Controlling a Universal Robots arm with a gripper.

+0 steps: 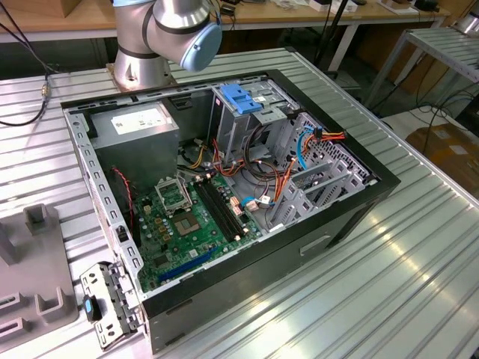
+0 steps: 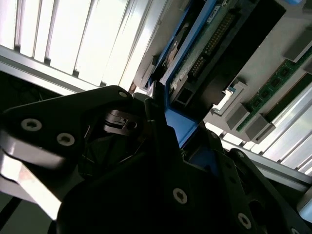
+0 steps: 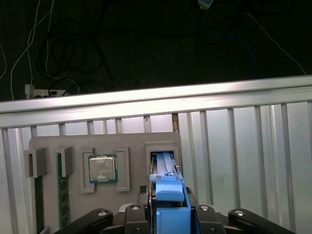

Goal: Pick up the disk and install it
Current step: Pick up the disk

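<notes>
In the first wrist view the disk [image 3: 168,187] stands on edge, its blue rail uppermost and its far end in a slot of the grey holder [image 3: 136,141]. My gripper [image 3: 170,207] is shut on the near end, a black finger on each side of the blue rail. The second wrist view shows the disk [image 2: 214,44] from the side, with its circuit board and connector bare, and the blue rail running in between the black fingers [image 2: 146,117] of my gripper [image 2: 178,129].
The grey holder also carries a processor chip [image 3: 103,168] and a green memory stick [image 3: 61,195]. The open computer case [image 1: 352,217] lies on the ribbed metal table [image 1: 419,284], with a metal drive cage [image 1: 251,112] at its back. The arm's base [image 1: 161,37] stands behind it.
</notes>
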